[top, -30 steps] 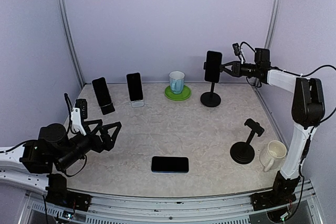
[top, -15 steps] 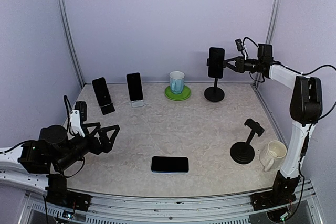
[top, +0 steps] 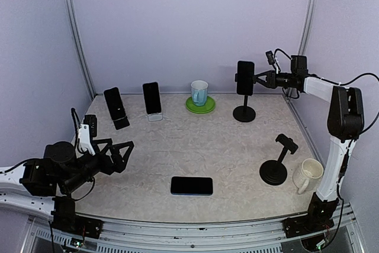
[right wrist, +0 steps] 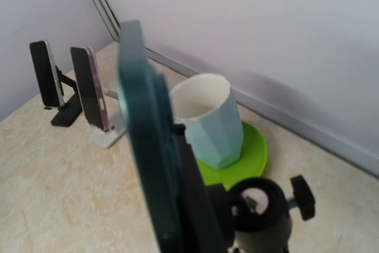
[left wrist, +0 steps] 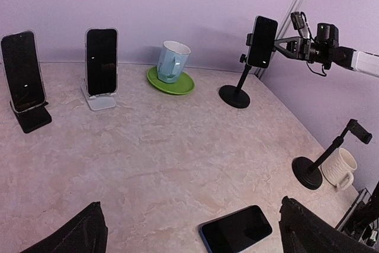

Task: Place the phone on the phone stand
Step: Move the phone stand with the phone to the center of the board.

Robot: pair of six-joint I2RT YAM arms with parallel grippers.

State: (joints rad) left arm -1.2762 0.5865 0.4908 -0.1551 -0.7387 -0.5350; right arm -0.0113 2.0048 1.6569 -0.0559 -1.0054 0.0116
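A black phone [top: 245, 77] stands upright in the clamp of a round-based phone stand [top: 244, 114] at the back right. My right gripper [top: 256, 79] reaches in from the right and is shut on that phone; in the right wrist view the phone [right wrist: 145, 146] fills the left, edge-on, with the stand's joint [right wrist: 260, 208] behind it. A second black phone [top: 191, 185] lies flat near the front edge. An empty black stand [top: 277, 164] is at the front right. My left gripper [top: 118, 152] hovers open at the front left, with the flat phone [left wrist: 235, 235] near its right finger.
A blue cup [top: 199, 92] sits on a green saucer [top: 208, 107] at the back centre. Two more phones [top: 114, 103] [top: 152, 98] lean on small stands at the back left. A white mug [top: 308, 175] stands beside the empty stand. Purple walls close the back and sides.
My right gripper has moved right with the phone, and the stand's base has slid right with it. The left arm has drawn back slightly.
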